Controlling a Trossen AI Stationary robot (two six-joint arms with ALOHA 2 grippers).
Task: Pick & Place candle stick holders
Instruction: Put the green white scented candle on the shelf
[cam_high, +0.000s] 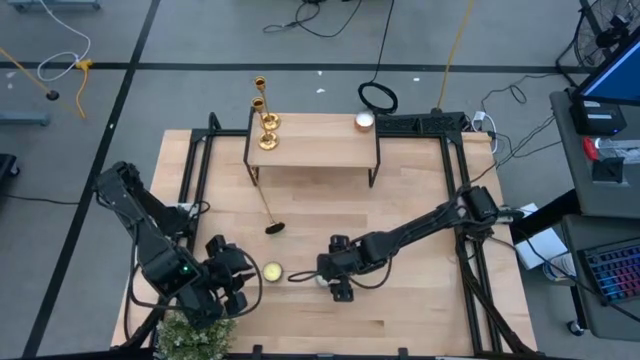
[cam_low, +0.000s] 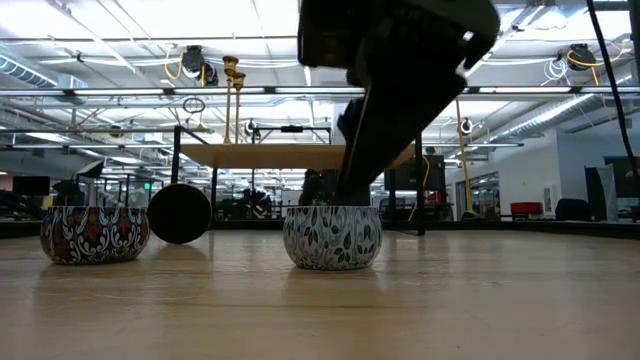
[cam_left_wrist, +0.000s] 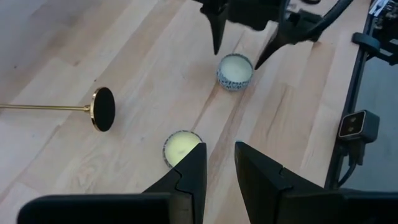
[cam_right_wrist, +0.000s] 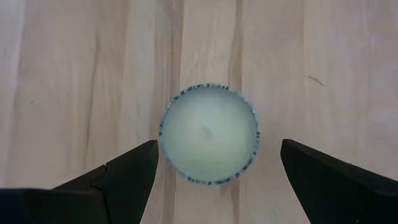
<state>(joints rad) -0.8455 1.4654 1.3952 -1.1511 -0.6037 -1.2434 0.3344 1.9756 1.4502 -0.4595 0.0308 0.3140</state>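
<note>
Two gold candle stick holders (cam_high: 266, 112) stand upright on their bases at the left end of a raised wooden shelf (cam_high: 315, 152). A third one (cam_high: 268, 208) lies on its side on the table, with the rim of its round base (cam_left_wrist: 104, 109) on the wood. My right gripper (cam_right_wrist: 217, 149) is open wide. It hovers over a white candle in a blue-patterned tin (cam_left_wrist: 235, 71), one finger on each side and both clear of it. My left gripper (cam_left_wrist: 219, 163) stands near the table's front left with a narrow empty gap, beside a yellow candle (cam_left_wrist: 180, 146).
A small candle (cam_high: 364, 121) sits on the shelf's right end. Black frame rails (cam_high: 455, 200) run along the table's left and right sides, one carrying a small camera (cam_left_wrist: 357, 124). Greenery (cam_high: 195, 335) lies at the near left corner. Bare wood stretches across the near right.
</note>
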